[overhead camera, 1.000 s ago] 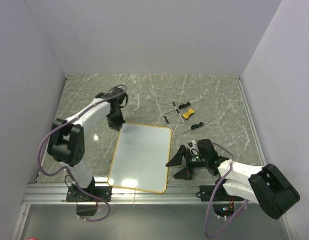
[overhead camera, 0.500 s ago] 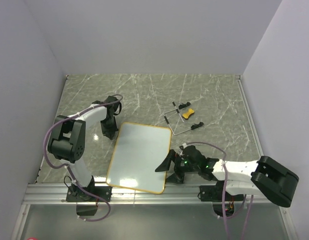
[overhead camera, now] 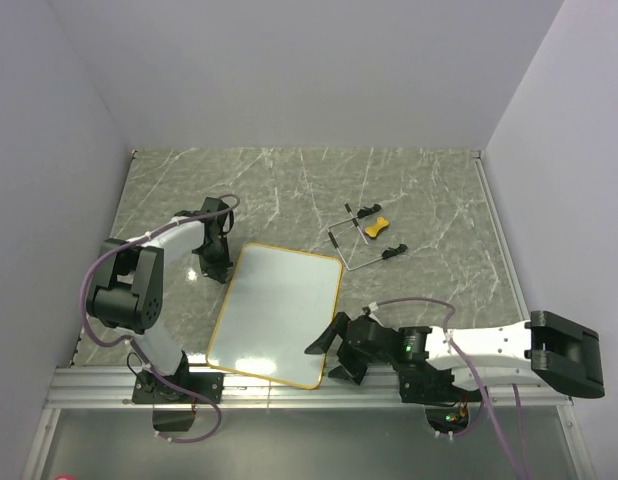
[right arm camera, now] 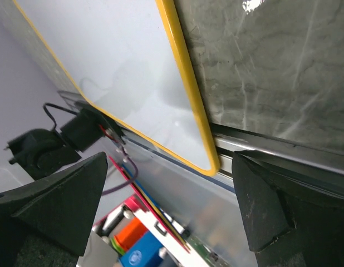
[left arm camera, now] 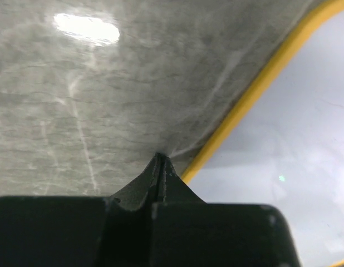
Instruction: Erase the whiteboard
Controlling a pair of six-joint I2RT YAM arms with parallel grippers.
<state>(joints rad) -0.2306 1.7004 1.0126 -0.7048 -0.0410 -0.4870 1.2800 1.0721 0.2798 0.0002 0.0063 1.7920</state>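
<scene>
The whiteboard (overhead camera: 274, 313) lies flat on the marble table, white face clean, thin yellow rim, its near edge over the metal rail. My left gripper (overhead camera: 220, 272) is shut and empty, its tip on the table just outside the board's upper left rim (left arm camera: 255, 92). My right gripper (overhead camera: 326, 362) is open and empty at the board's near right corner (right arm camera: 208, 164), one finger (right arm camera: 55, 200) on each side of it. The small yellow eraser (overhead camera: 378, 228) lies inside the black wire stand (overhead camera: 361, 240), far right of the board.
A metal rail (overhead camera: 329, 382) runs along the table's near edge. Grey walls close in the left, back and right. The left arm's base and cables (right arm camera: 55, 142) show past the board in the right wrist view.
The board has slid and turned toward the near left. My right gripper has moved left and nearer, down to the board's near right corner. My left gripper has drawn slightly nearer along the board's left rim.
</scene>
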